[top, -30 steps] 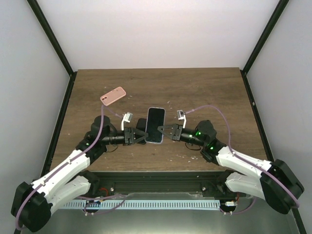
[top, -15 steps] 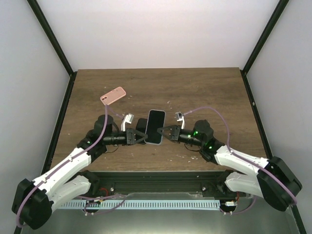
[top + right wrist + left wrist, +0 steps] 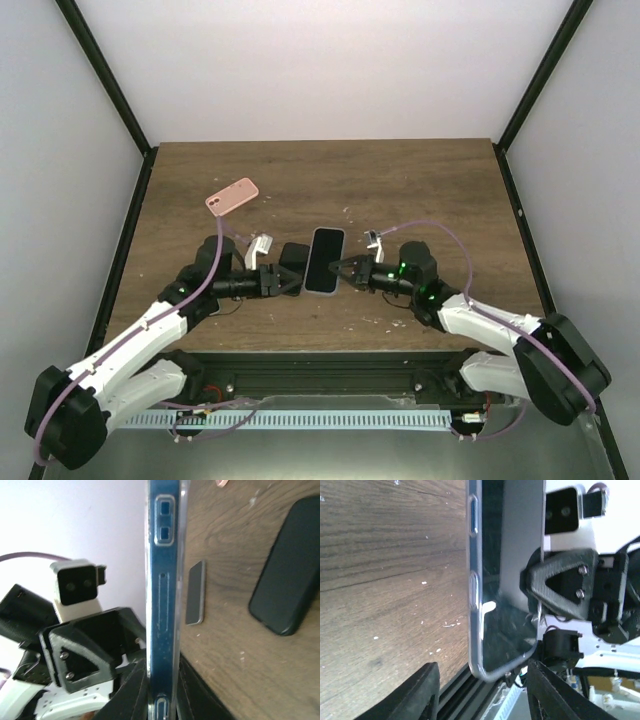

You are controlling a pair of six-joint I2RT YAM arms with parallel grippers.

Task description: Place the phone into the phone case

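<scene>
Phone (image 3: 324,260) stands clamped by right gripper (image 3: 344,269), between wide-spread fingers of left gripper (image 3: 293,283).

phone (image 3: 323,260) is between left end effector (image 3: 290,284) and right end effector (image 3: 341,268); spare case (image 3: 232,196) behind, leftward.

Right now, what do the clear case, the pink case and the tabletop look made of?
Clear case: see-through glossy plastic, possibly soft TPU; it glints, and the phone shows through.
Pink case: matte, maybe silicone; too small to be sure.
Table: dark wood grain, wood or laminate.
</scene>
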